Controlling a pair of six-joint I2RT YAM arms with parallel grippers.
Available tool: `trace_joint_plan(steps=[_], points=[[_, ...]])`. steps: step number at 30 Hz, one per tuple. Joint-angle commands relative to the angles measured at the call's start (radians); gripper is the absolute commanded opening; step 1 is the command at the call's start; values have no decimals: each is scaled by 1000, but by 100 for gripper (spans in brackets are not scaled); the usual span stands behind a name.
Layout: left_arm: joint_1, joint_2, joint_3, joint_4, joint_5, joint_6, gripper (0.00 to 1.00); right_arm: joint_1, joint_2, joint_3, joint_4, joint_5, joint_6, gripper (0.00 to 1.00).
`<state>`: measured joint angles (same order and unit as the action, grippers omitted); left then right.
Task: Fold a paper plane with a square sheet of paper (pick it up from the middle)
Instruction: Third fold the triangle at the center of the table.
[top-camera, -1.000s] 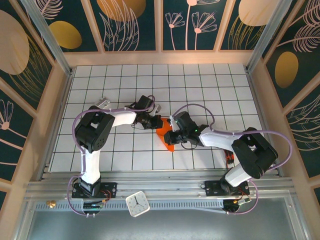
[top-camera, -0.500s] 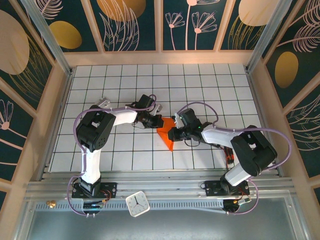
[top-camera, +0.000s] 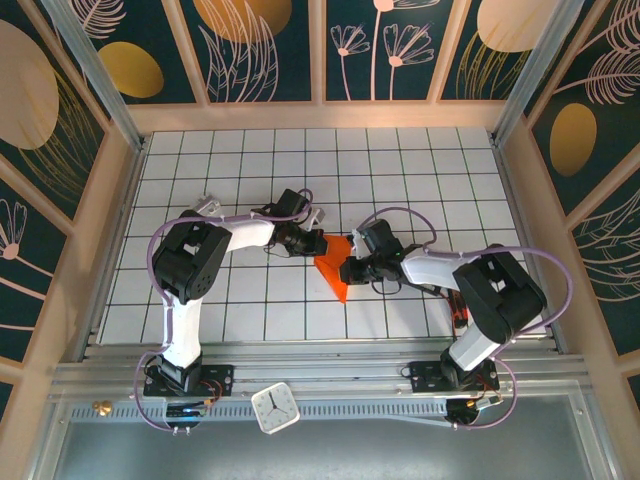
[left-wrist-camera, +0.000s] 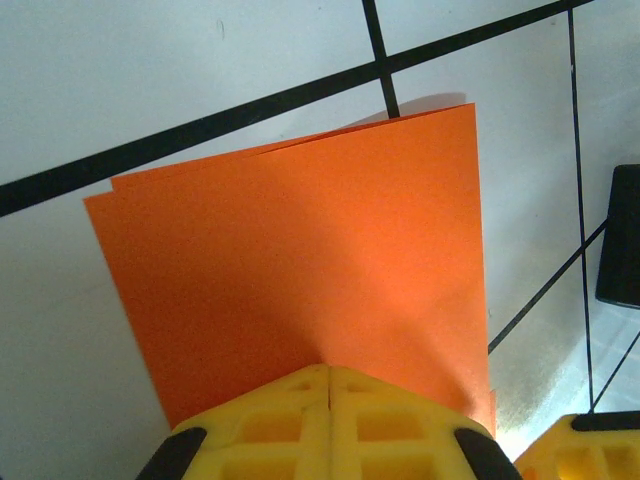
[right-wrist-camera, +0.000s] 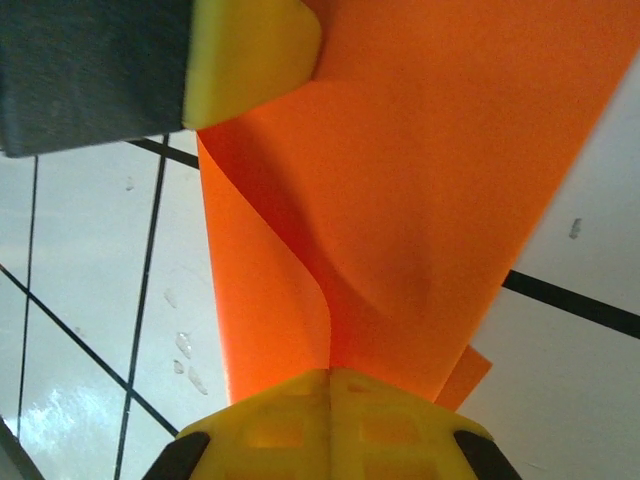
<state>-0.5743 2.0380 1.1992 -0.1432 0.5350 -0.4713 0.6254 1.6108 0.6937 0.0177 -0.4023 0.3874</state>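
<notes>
Jaws of the left gripper (top-camera: 312, 243) and right gripper (top-camera: 352, 270) are each pinched shut on the doubled-over sheet (top-camera: 336, 275) spanning between them, apparently mid-fold, so the next move needs its edges lined up before any crease gets pressed.

Top camera looks down from 6 o'clock onto the counter (top-camera: 250, 160); both close wrist cameras share the square sheet of paper (left-wrist-camera: 300, 270).

We find the square sheet of paper (top-camera: 336, 272) near the middle of the table (top-camera: 400, 170), between the left gripper (top-camera: 320, 243) at its far-left edge and the right gripper (top-camera: 351, 270) at its right edge (each has the paper between its fingers).
</notes>
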Motion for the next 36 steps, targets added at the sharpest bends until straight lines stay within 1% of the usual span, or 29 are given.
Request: trace_joint_plan(steps=[1, 17, 36], points=[[0, 66, -9, -85, -59, 16, 0, -12, 26, 18, -25, 6, -32, 4], [0, 72, -3, -87, -58, 20, 0, -31, 67, 76, -62, 14, -65, 5], [0, 76, -7, -84, -56, 20, 0, -34, 63, 58, -71, 32, -74, 4]])
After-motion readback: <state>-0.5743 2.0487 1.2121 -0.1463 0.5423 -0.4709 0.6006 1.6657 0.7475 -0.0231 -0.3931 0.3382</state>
